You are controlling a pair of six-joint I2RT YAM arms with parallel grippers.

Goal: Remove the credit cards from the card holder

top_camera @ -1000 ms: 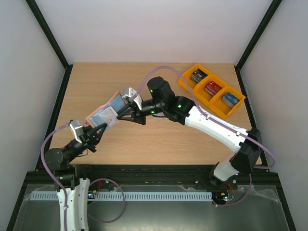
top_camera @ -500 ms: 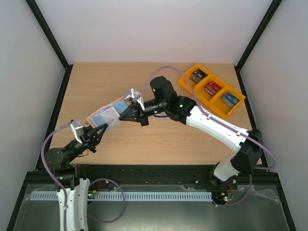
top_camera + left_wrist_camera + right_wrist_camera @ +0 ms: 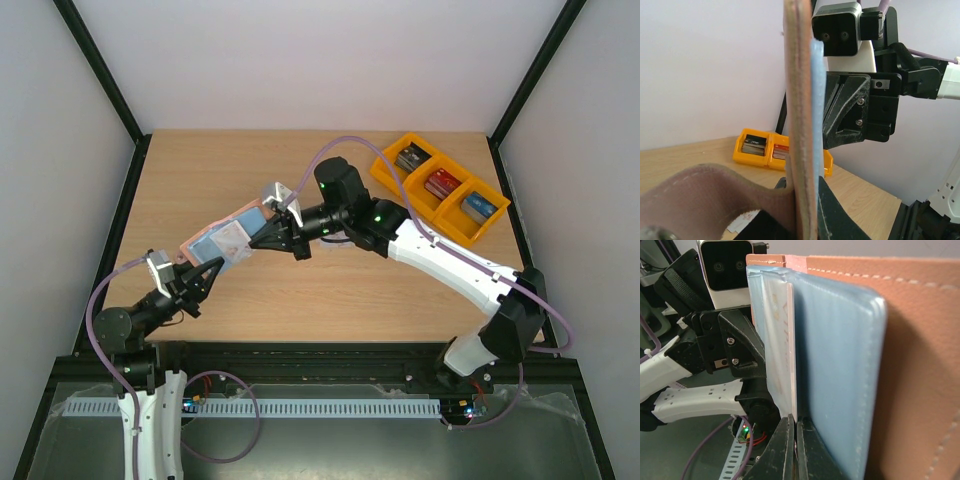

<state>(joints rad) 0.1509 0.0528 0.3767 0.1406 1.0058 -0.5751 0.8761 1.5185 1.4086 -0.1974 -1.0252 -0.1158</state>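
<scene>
The left end effector (image 3: pixel 203 270) clamps the near end of the holder (image 3: pixel 243 214), which stands on edge above the counter (image 3: pixel 330 290). The right end effector (image 3: pixel 795 436) is pressed together on the edge of a whitish card (image 3: pixel 791 355), which is tucked in the holder's blue inside, directly ahead of its tips.

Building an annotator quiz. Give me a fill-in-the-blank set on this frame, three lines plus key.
1. The card holder is held up by the ___.
2. The right claw is shut on the edge of a white ___ sticking out of the light blue pocket.
3. The orange bin at the far right has ___ compartments, each with a box in it.

Missing words: left claw; card; three.
</scene>
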